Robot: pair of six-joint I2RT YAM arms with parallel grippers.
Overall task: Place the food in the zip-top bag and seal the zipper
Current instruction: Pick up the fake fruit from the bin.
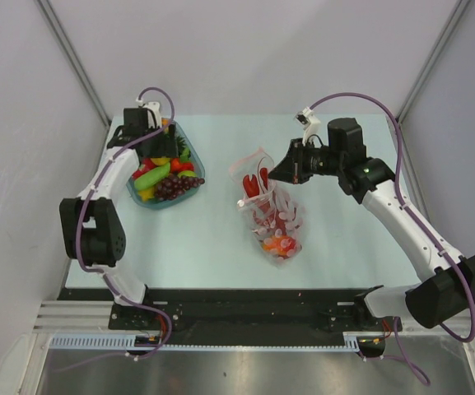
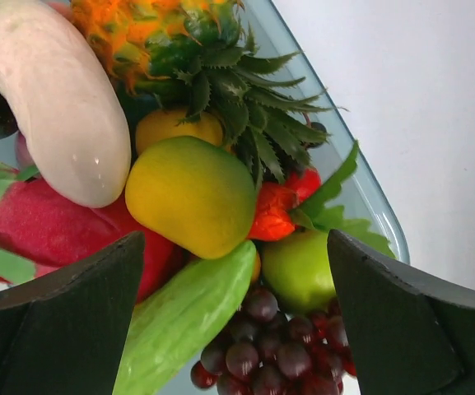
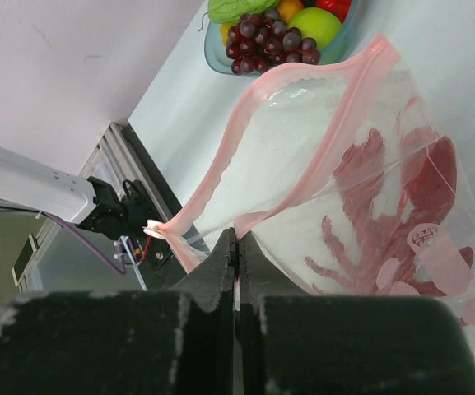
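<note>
The food (image 1: 167,174) lies piled in a blue-green tray (image 1: 178,200) at the left. My left gripper (image 1: 156,144) hovers open over it; in the left wrist view (image 2: 233,329) its jaws stand wide apart above the grapes (image 2: 270,346), a green cucumber (image 2: 183,317), a yellow fruit (image 2: 192,193), the pineapple (image 2: 196,49) and the beige oval piece (image 2: 56,99). The zip-top bag (image 1: 270,210) lies mid-table, with red and orange pieces (image 1: 278,243) inside. My right gripper (image 1: 275,174) is shut on the bag's rim (image 3: 239,237). The pink zipper (image 3: 221,156) gapes open.
The tray's glassy rim (image 2: 373,202) runs just right of the food. The tray also shows at the top of the right wrist view (image 3: 212,59). The table's near edge and a black rail (image 1: 245,309) lie below the bag. Grey walls close in on both sides.
</note>
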